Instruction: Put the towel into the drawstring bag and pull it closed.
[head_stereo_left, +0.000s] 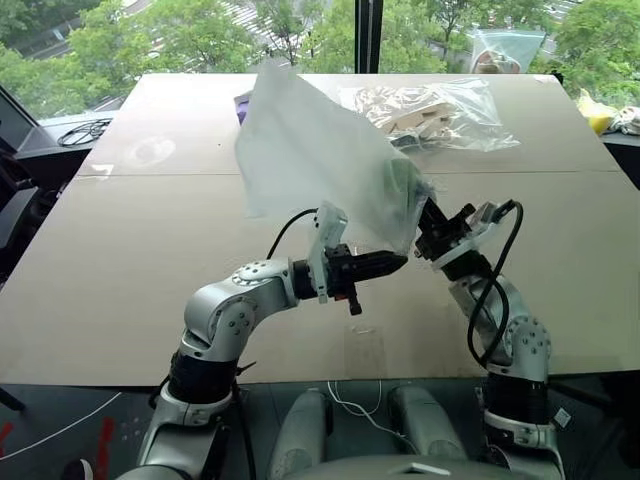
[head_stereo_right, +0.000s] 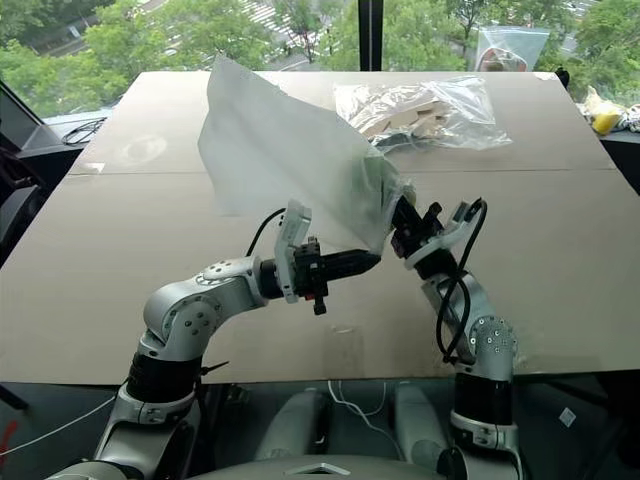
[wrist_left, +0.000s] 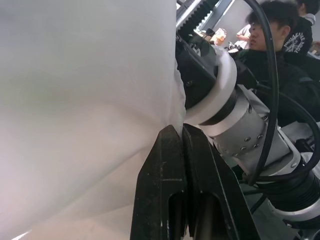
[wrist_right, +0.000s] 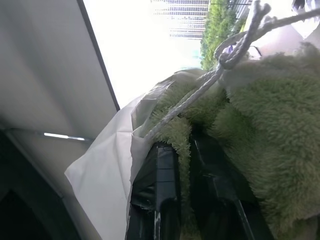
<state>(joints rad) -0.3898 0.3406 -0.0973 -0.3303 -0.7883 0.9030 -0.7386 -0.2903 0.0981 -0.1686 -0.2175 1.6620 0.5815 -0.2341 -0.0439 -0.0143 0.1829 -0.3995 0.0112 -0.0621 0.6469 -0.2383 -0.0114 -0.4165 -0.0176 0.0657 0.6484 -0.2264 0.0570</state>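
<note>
The white, half-transparent drawstring bag hangs in the air above the middle of the table, held up between both grippers. My left gripper points right and is shut on the bag's lower edge, with white fabric pinched between its fingers. The green towel sits in the bag's mouth at the lower right and shows faintly through the fabric. My right gripper is shut on the towel, with bag fabric draped over one finger. A knotted white cord runs across the towel.
A clear plastic bag of beige items lies at the back right of the brown table. A purple pack peeks out behind the held bag. A second clear bag and a yellow object sit at the far right. A person is beside the table.
</note>
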